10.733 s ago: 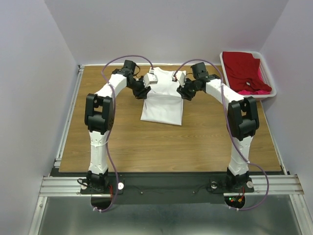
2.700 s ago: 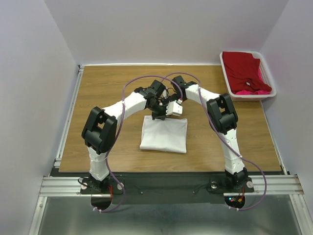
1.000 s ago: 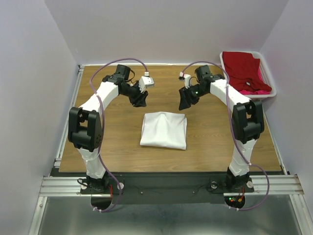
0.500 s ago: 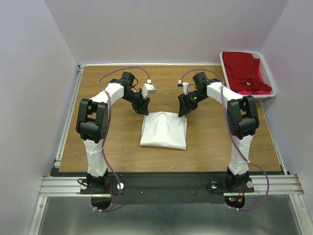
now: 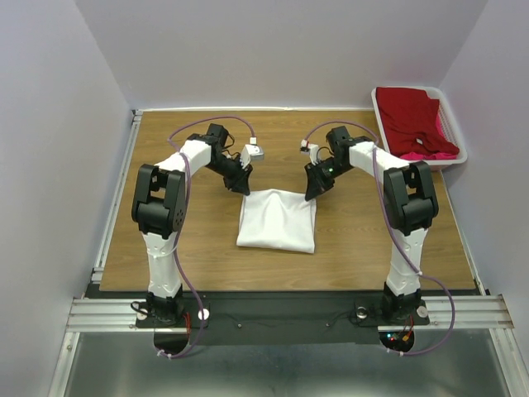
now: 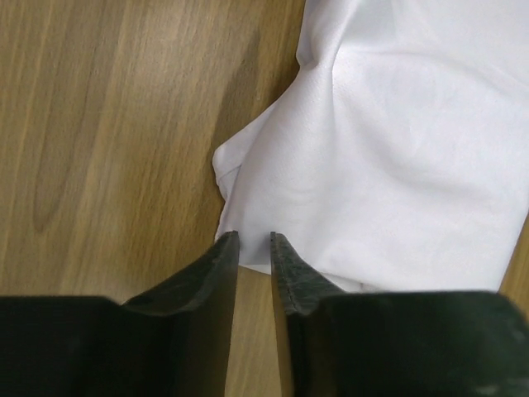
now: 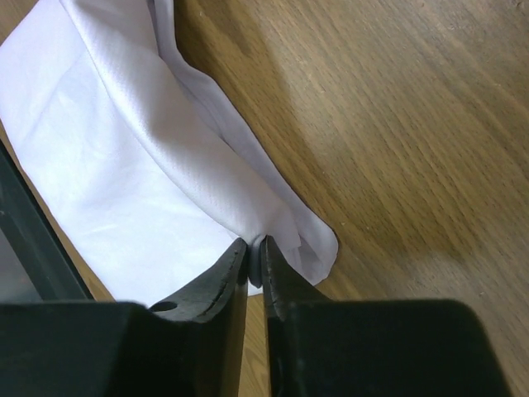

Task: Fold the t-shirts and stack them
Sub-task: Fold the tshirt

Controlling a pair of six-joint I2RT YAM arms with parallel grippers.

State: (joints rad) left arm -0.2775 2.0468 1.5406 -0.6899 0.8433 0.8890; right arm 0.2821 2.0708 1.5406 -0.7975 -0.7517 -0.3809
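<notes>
A plain white t-shirt [image 5: 277,223] lies folded into a rectangle at the middle of the table. My left gripper [image 5: 245,187] is at its far left corner. In the left wrist view the jaws [image 6: 250,240] stand a narrow gap apart with the shirt's edge [image 6: 397,124] at their tips and wood showing between them. My right gripper [image 5: 312,193] is at the far right corner. In the right wrist view it [image 7: 254,244] is shut on a fold of the white cloth [image 7: 107,149]. A deep red shirt [image 5: 413,116] and a bright pink one [image 5: 430,155] lie in the basket.
A white plastic basket [image 5: 382,116] stands at the back right corner of the wooden table [image 5: 182,240]. Grey walls close in the left, back and right. A metal rail runs along the table's left edge [image 5: 116,198].
Both grippers have come toward the front, to the shirt's far corners. The right jaws have closed on the cloth. The shirt itself has moved toward the front and been folded.
</notes>
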